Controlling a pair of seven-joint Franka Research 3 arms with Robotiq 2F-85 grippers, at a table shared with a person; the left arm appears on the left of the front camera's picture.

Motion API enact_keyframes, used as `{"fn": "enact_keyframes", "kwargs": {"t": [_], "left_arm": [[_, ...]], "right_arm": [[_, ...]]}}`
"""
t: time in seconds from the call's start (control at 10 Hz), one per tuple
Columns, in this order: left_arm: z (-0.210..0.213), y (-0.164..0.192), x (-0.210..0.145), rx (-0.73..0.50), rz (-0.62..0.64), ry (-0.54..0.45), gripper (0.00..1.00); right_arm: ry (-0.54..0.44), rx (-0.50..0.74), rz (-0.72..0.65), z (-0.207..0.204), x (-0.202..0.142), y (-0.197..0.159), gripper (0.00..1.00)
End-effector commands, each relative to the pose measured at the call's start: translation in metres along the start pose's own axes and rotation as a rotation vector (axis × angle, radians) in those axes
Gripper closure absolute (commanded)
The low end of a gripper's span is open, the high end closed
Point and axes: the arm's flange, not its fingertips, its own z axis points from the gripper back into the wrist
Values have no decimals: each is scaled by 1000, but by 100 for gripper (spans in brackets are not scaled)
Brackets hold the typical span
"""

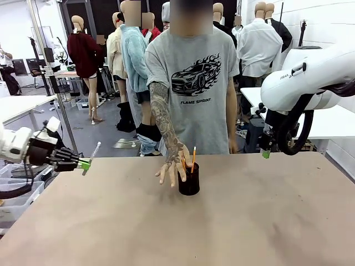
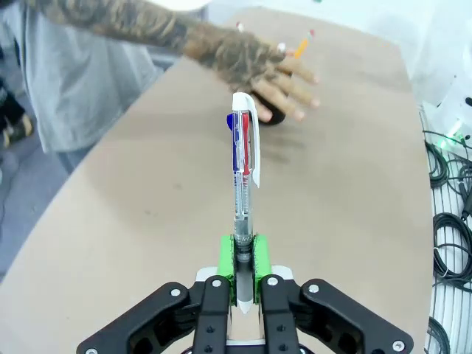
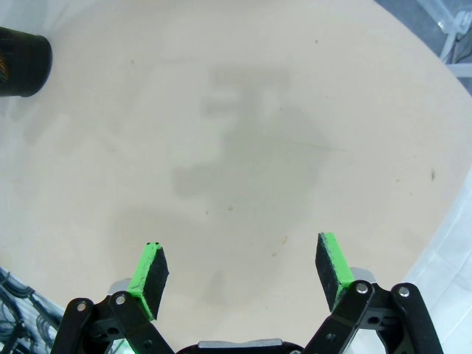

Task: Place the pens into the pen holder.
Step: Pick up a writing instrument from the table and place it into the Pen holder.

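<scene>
In the front view, at the table's (image 1: 249, 221) 9 o'clock edge, the left gripper (image 1: 83, 164) pinches the silver-white pen (image 1: 92, 155) by its lower end, and the pen tilts toward 1 o'clock. The pen holder (image 1: 189, 180) stands near the table's middle with a yellow-orange pencil (image 1: 193, 156) in it. A person's hand (image 1: 173, 163) spreads just beside it at 10 o'clock. The right gripper (image 3: 243, 265) hangs at 3 o'clock, fingers apart and holding nothing.

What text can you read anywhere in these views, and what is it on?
"FLAME SPRINT": person's grey T-shirt, under a car graphic.
Small dark lettering on the right arm, on its white casing: too blurred to read.
The pen in the left gripper: no readable print.
</scene>
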Motion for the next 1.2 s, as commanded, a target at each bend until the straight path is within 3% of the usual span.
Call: {"fn": "enact_keyframes", "kwargs": {"t": [0.0,0.2,0.5,0.9,1.0,1.1], "left_arm": [[-6,-9,4,-19,-76,-118,100],[-22,-14,21,-14,-103,-188,100],[-84,-23,71,-69,-135,-328,100],[-168,-37,125,-136,-103,-321,100],[-180,-41,128,176,-31,-134,100],[-150,-44,122,-156,-133,-332,100]], "right_arm": [[-7,5,-5,-2,1,0,0],[-7,5,-5,-2,1,0,0],[-7,5,-5,-2,1,0,0],[-7,5,-5,-2,1,0,0],[-7,5,-5,-2,1,0,0],[-7,5,-5,-2,1,0,0]]}}
